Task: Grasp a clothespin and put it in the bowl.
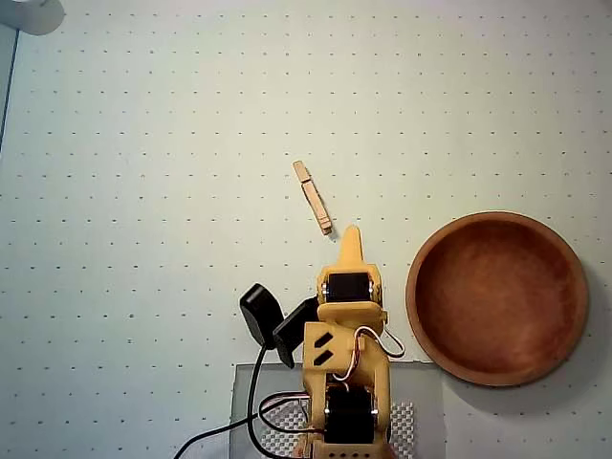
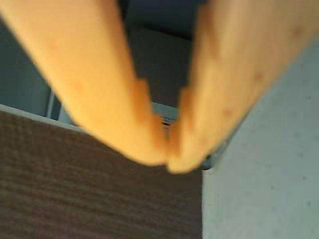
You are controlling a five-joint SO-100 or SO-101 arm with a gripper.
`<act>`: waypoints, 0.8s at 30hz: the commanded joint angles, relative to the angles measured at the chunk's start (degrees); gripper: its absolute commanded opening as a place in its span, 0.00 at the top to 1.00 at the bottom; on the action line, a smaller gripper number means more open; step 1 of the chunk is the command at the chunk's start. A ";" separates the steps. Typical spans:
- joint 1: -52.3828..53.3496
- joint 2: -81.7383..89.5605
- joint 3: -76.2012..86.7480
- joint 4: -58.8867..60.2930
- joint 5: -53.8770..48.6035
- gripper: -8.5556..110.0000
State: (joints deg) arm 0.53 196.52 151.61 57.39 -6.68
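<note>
The dotted pale bench carries the clothespin and bowl. The yellow arm's jaws point toward the clothespin; only the wrist view shows their tips touching, empty.

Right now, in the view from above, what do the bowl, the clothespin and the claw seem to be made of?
The bowl looks like reddish-brown wood with a smooth, faintly glossy finish: the colour varies softly inside, and the rim is thick and rounded. The clothespin looks like pale, unfinished wood: light tan and matte. The claw is probably matte orange-yellow plastic; its even colour suggests this.
</note>
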 commanded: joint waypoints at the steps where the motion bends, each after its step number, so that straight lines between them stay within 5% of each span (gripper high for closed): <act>1: 0.09 0.00 -4.39 0.18 -4.75 0.95; 24: 0.44 0.00 -4.31 0.18 -8.88 0.95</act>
State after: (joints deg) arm 0.44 196.52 150.73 57.39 -15.21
